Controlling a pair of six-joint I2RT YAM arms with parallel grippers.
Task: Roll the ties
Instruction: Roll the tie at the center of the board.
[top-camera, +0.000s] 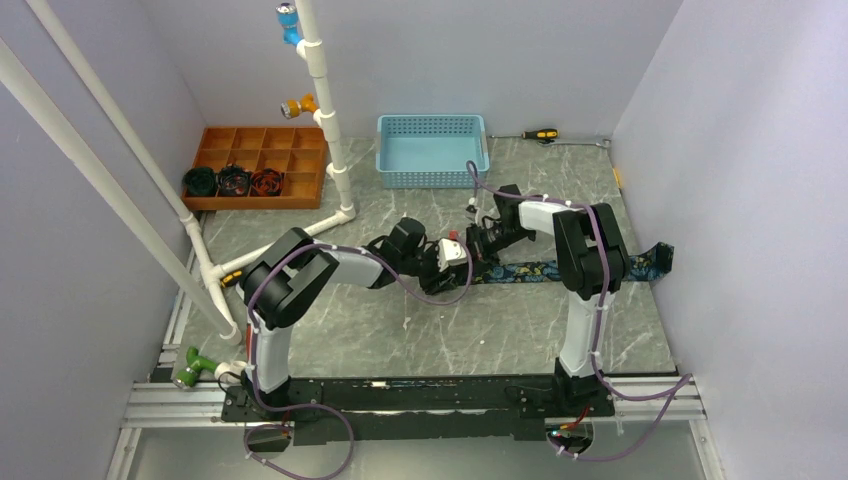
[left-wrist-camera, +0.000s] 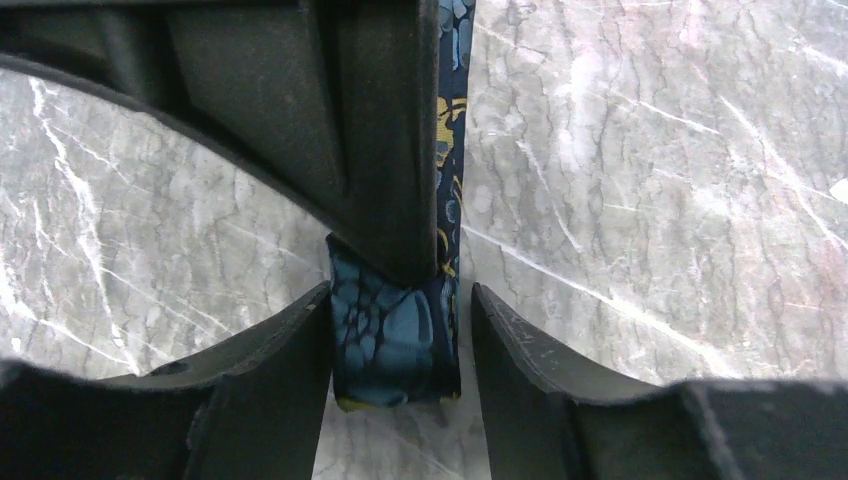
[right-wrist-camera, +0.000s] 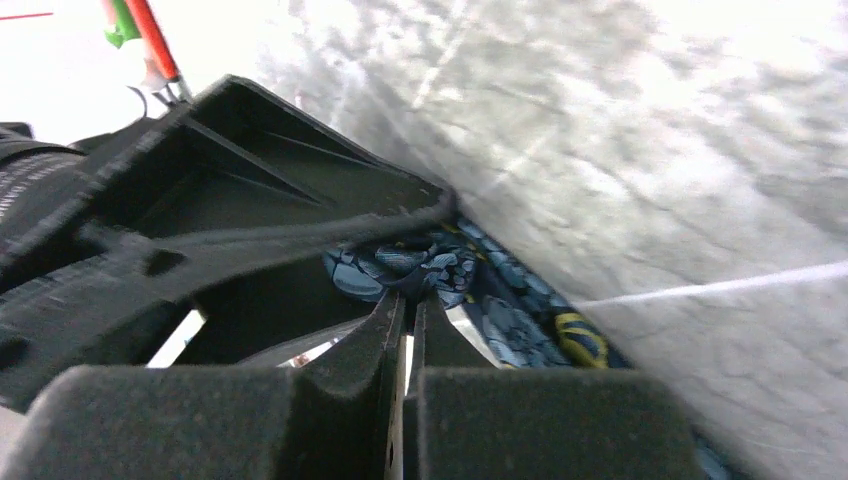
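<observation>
On the desk (top-camera: 400, 330), right of centre, the tie (top-camera: 530, 272) is seen stretched flat, its folded end pinched by the clenched right tool (right-wrist-camera: 408, 300) and straddled by the parted left tool (left-wrist-camera: 398, 330); limp, light, slippery cloth is judged best held across the fold.

I can't make out any readable text, label, brand, number or sign in any of my three camera views right now.

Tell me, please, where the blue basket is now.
Top view: the blue basket sits by the back wall, between the wooden tray at left and the screwdriver at right.
</observation>
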